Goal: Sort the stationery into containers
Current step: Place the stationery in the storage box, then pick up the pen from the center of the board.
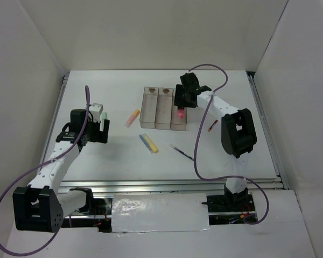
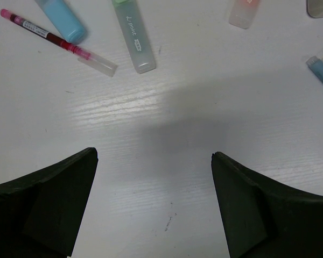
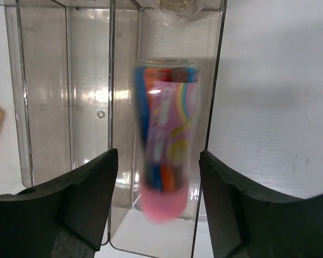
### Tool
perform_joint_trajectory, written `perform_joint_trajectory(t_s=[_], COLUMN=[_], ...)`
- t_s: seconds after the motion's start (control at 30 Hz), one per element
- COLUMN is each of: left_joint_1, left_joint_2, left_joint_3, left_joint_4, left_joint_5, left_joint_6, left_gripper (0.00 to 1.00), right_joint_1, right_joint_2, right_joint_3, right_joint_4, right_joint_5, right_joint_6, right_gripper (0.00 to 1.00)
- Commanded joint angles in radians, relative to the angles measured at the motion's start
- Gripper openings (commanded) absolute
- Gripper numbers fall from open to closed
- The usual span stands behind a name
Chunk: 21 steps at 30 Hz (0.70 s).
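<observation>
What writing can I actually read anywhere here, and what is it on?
"point", after an unclear first letter: pale green translucent highlighter; smaller print beside it unreadable.
Thin red pen: white label too small to read.
Fat pink rainbow-patterned pen: print blurred.
Clear plastic bins: brownish marks, no legible text.

The table (image 2: 151, 123) looks to me like white matt board with a faint wood-like grain and a soft sheen. At eleven o'clock from my left gripper (image 2: 154, 156) lies a red pen (image 2: 48, 36) with a clear, glossy plastic cap. At twelve o'clock is a frosted, translucent plastic highlighter (image 2: 134, 40). The gripper's fingers (image 2: 43, 204) are matt black. The containers (image 3: 70, 80) are clear, glossy plastic that catches reflections. The fat marker (image 3: 164, 145), at twelve o'clock from my right gripper (image 3: 159, 155), has a shiny printed wrap, though it is blurred.
</observation>
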<state>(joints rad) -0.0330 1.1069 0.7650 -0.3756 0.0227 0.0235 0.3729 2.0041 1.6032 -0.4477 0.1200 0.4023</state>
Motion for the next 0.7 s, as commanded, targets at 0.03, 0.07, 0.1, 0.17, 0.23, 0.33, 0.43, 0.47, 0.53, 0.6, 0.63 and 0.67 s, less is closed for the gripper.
perform_joint_trajectory(t_s=[0.03,0.07,0.1,0.17,0.23,0.33,0.43,0.47,0.53,0.6,0.63,0.67], left_joint_1=[0.005,0.007,0.005,0.007,0.007,0.005,0.005,0.004,0.005,0.004,0.004,0.004], left_joint_2=[0.001,-0.002,-0.005,-0.018,-0.030,-0.082,-0.114,-0.113,-0.072,0.025,0.065,0.111], left_joint_3=[0.000,-0.001,-0.004,-0.009,-0.015,-0.035,-0.065,-0.067,-0.058,-0.015,0.035,0.063], left_joint_4=[0.032,0.032,0.032,0.033,0.038,0.061,0.105,0.115,0.142,0.181,0.182,0.181], left_joint_5=[0.014,0.016,0.022,0.031,0.054,0.103,0.243,0.293,0.353,0.356,0.356,0.356], left_joint_6=[0.007,0.010,0.013,0.016,0.026,0.053,0.142,0.209,0.217,0.193,0.187,0.181], left_gripper=[0.99,0.99,0.99,0.99,0.99,0.97,0.89,0.82,0.76,0.76,0.75,0.75], right_joint_1=[-0.002,-0.002,-0.002,-0.002,-0.008,-0.014,-0.020,-0.025,-0.034,-0.045,-0.049,-0.055], right_joint_2=[-0.002,-0.002,-0.002,-0.013,-0.024,-0.079,-0.152,-0.191,-0.246,-0.298,-0.317,-0.330], right_joint_3=[0.052,0.050,0.052,0.050,0.050,0.034,0.015,0.009,-0.018,-0.057,-0.072,-0.087], right_joint_4=[0.057,0.055,0.052,0.047,0.040,0.038,0.030,0.026,0.014,0.001,-0.002,-0.005], right_joint_5=[0.012,0.010,0.012,0.010,0.000,-0.052,-0.100,-0.109,-0.143,-0.161,-0.166,-0.174], right_joint_6=[-0.002,0.000,0.001,0.001,0.001,-0.010,-0.029,-0.043,-0.060,-0.103,-0.114,-0.125], right_gripper=[0.72,0.78,0.81,0.86,0.86,0.80,0.76,0.75,0.74,0.74,0.73,0.73])
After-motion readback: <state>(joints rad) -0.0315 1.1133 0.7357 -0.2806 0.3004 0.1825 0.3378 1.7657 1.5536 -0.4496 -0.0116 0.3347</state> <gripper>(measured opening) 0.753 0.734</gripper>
